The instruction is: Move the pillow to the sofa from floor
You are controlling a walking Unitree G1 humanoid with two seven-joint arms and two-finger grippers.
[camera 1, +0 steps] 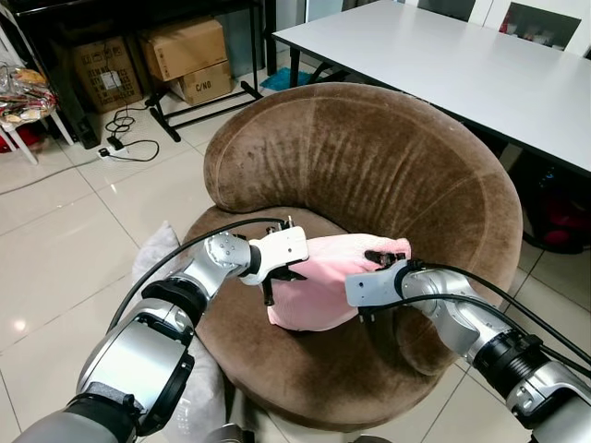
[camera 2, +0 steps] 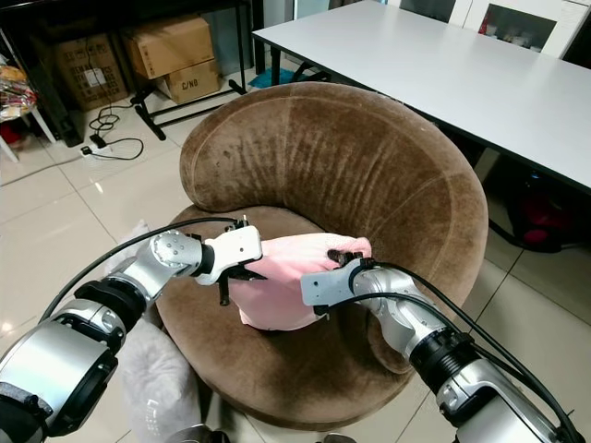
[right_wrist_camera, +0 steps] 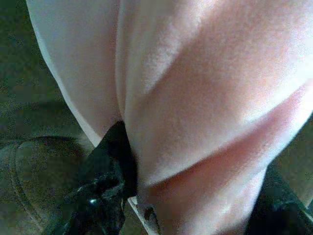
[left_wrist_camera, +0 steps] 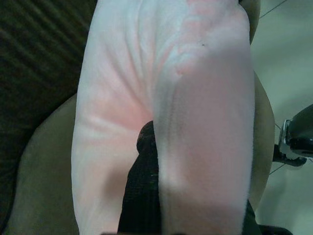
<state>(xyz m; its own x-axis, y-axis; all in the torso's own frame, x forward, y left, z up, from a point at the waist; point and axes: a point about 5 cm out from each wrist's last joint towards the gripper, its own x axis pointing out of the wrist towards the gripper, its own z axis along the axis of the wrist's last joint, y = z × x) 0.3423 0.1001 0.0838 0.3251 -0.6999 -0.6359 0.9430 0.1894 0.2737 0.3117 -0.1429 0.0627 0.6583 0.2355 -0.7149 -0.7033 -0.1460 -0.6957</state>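
Note:
A pink pillow is held just above the seat of a round brown velvet sofa, near the seat's middle. My left gripper is shut on the pillow's left edge. My right gripper is shut on its right edge. In the left wrist view the pink fabric bulges around a black finger pressed into it. The right wrist view shows the pillow folded over a black finger, with the dark sofa seat behind it.
A white table stands close behind the sofa on the right. Cardboard boxes sit under a black rack at the back left, with a power strip and cables on the tiled floor. A grey cushion lies against the sofa's left side.

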